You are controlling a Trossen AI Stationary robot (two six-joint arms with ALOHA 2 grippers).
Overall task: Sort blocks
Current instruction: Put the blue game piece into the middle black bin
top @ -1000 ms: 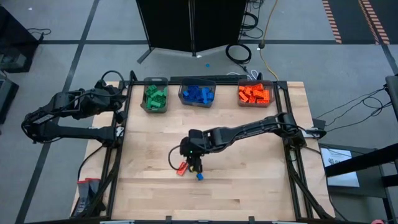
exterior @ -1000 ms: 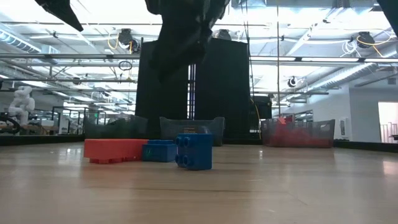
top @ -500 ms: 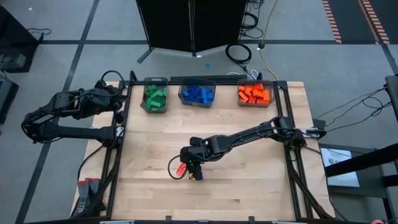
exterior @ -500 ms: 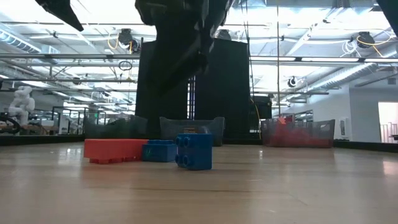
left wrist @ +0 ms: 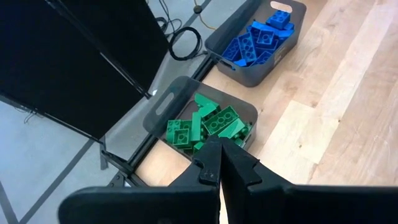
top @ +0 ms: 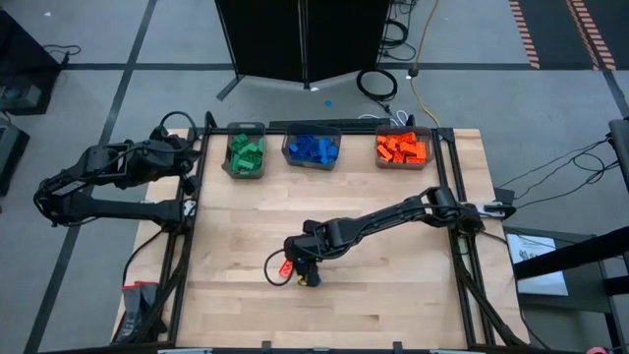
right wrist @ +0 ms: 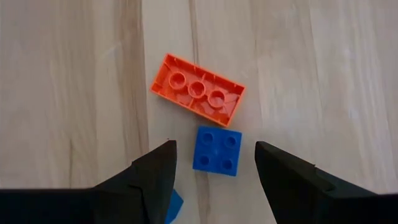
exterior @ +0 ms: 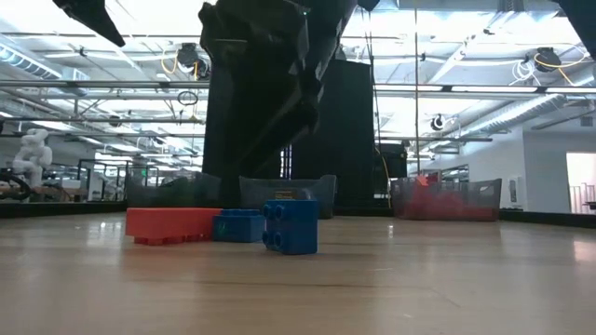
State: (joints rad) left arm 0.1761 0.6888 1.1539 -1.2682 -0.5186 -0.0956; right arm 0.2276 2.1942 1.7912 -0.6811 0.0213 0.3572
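Right gripper [right wrist: 212, 165] is hanging just over the middle of the bench [top: 393, 295] with its jaws spread apart and nothing between them. In the right wrist view a small square blue block [right wrist: 217, 150] with four studs sits on the wood right in the gap between the two fingers [right wrist: 152, 174], not touched by either one. Just beside it lies a longer orange-red block [right wrist: 197, 89], hollow side up, slightly angled, close to the blue one but I can't tell if they actually touch. A corner of another blue block [right wrist: 175, 205] peeks out next to one finger.

From the low view the same little bunch sits on the bench: orange-red block [exterior: 172, 224], a blue one [exterior: 239, 225] just beside it, and a second blue one [exterior: 291, 225] nearest the camera, with the dark bulk of the right arm hanging above them.

Further out, along the far edge of the bench, three grey bins in a row: green blocks [top: 245, 153] in the left bin [top: 245, 129], blue blocks [top: 313, 148] in the middle bin [top: 312, 129], orange-red blocks [top: 402, 148] in the right bin [top: 404, 131].

Left gripper [left wrist: 221, 163] is parked off the left side of the bench near the green bin, jaws pressed together on nothing.
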